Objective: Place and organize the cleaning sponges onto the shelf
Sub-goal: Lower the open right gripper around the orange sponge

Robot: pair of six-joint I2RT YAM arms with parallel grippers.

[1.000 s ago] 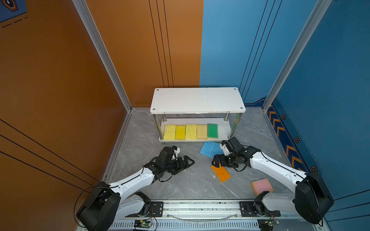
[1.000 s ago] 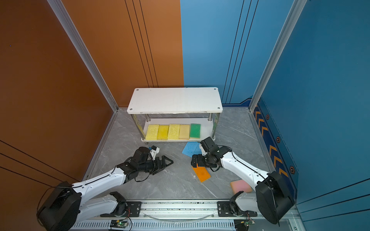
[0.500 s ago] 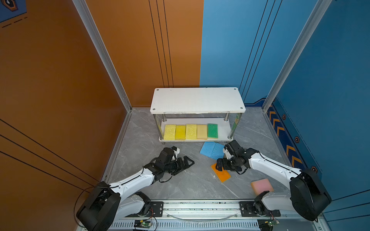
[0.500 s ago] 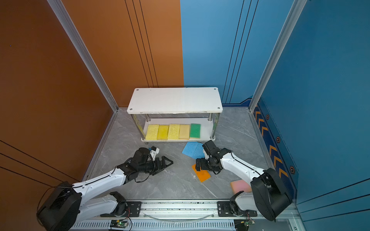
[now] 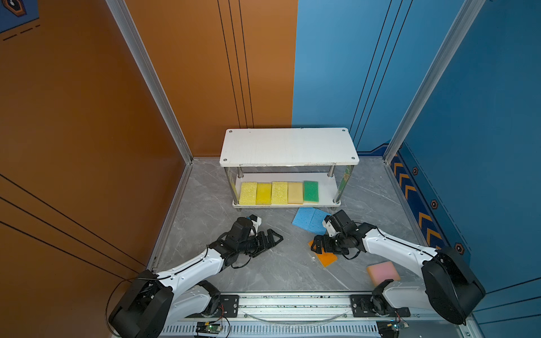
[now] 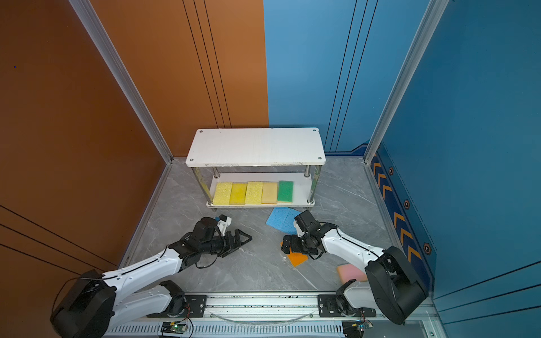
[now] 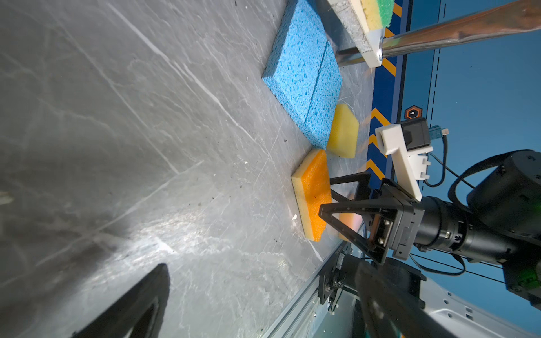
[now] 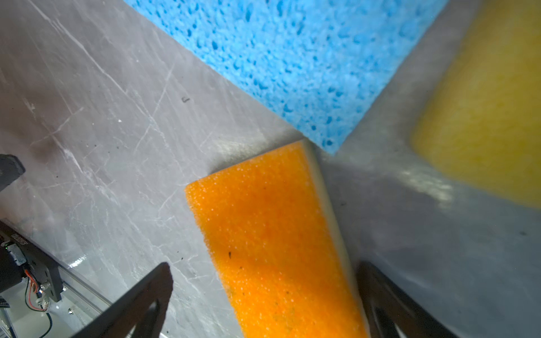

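Starting at the left, find the left gripper [image 5: 276,237] low over bare table [image 5: 205,204], spread wide and holding nothing. Behind it, toward the table's rear edge, see the shelf [image 5: 288,146]: top board bare, bottom board carrying a neat row of three yellow sponges [image 5: 264,193], then a beige sponge [image 5: 295,192], then a green sponge [image 5: 311,191], with little spare room at the right end. Just in front of the shelf's right half, note two blue sponges [image 5: 303,218] flat on the table, side by side and touching. Next, meet the right gripper [image 5: 316,246], low over the orange sponge [image 5: 328,258], spread to either long side of it and not yet pinching; contact not clear. Hidden from above by that arm, but plain in the left wrist view, spot a fourth yellow sponge [image 7: 342,131] just beside the blue pair. Near the table's front right corner, find a pink sponge [image 5: 383,272], partly behind the arm's base. Expect all of these to be light, soft and springy, rough-faced enough not to slip, yet apt to squash or bow under a hard squeeze. Best taken across the short width near the middle, fingertips right down at the table, closing gently. No brand, label or legible writing found on any sponge or on the shelf.
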